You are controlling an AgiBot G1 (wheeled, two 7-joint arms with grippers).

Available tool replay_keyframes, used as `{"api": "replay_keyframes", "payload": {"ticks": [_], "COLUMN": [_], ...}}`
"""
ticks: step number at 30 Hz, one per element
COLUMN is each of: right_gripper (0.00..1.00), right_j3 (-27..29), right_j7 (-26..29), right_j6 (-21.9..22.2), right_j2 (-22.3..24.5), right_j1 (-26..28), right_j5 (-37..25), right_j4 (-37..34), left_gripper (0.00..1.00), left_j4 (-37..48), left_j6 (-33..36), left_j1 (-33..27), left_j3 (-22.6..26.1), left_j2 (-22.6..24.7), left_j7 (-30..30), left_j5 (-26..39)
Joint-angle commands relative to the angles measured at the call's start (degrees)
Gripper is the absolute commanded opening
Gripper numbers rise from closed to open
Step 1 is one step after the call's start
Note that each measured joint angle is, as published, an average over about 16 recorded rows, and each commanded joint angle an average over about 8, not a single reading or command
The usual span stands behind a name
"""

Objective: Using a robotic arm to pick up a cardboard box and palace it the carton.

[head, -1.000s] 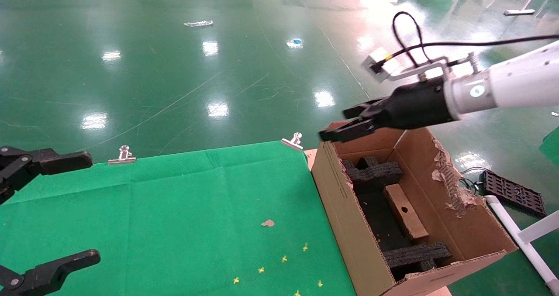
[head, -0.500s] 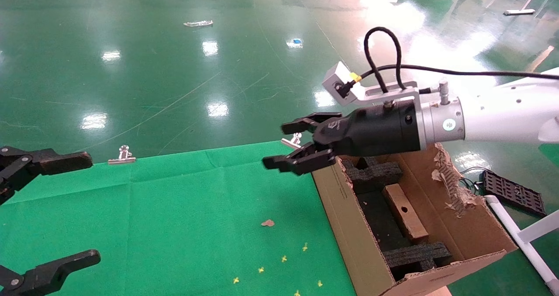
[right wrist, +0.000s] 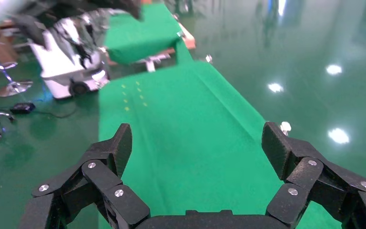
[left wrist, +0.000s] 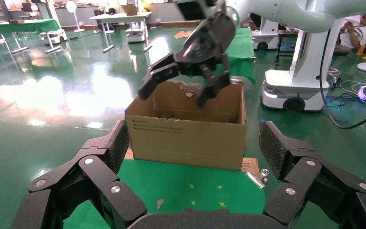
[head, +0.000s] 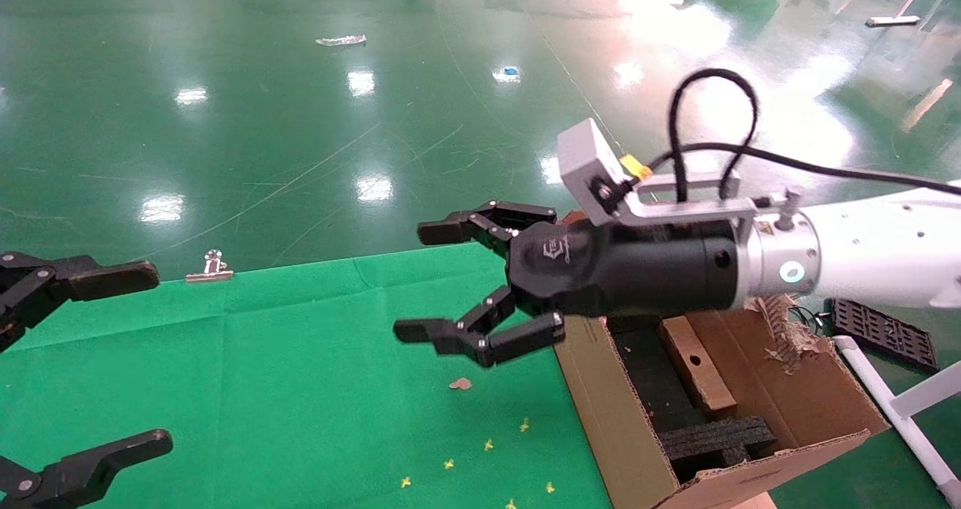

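The robotic arm (head: 863, 257) reached leftward above the carton's (head: 612, 419) near wall, over the green cloth (head: 300, 374). The right gripper (head: 439, 284) was spread wide and empty. The slab-like cardboard box (head: 694, 362), round hole upward, lay inside the corrugated carton between black foam inserts (head: 713, 438). The left gripper (head: 97, 359) hung parked, fingers apart, at the cloth's left edge.
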Motion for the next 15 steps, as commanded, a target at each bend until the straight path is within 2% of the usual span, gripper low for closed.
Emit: {"api": "replay_keyframes", "payload": {"ticks": [1, 8, 15], "right_gripper": [1.00, 1.00, 1.00], "right_j3": [2.69, 11.75, 17.34], "right_j7": [-0.98, -4.27, -6.04], "right_j6": [-0.48, -2.08, -2.95], "right_j2": [0.16, 0.72, 1.00], "right_j1": [-2.32, -10.14, -14.98], "right_j5": [0.93, 4.08, 6.06], "right_j4": [1.88, 8.21, 12.07], "left_gripper": [1.00, 1.00, 1.00], "left_j4": [0.00, 0.00, 0.01], "left_j6": [0.00, -0.01, -0.03], "left_j1": [0.00, -0.01, 0.01], "left_j3": [0.01, 0.02, 0.03], "left_j2": [0.00, -0.01, -0.02], "left_j7": [0.00, 0.01, 0.02], "left_j5": [0.00, -0.02, -0.03]}}
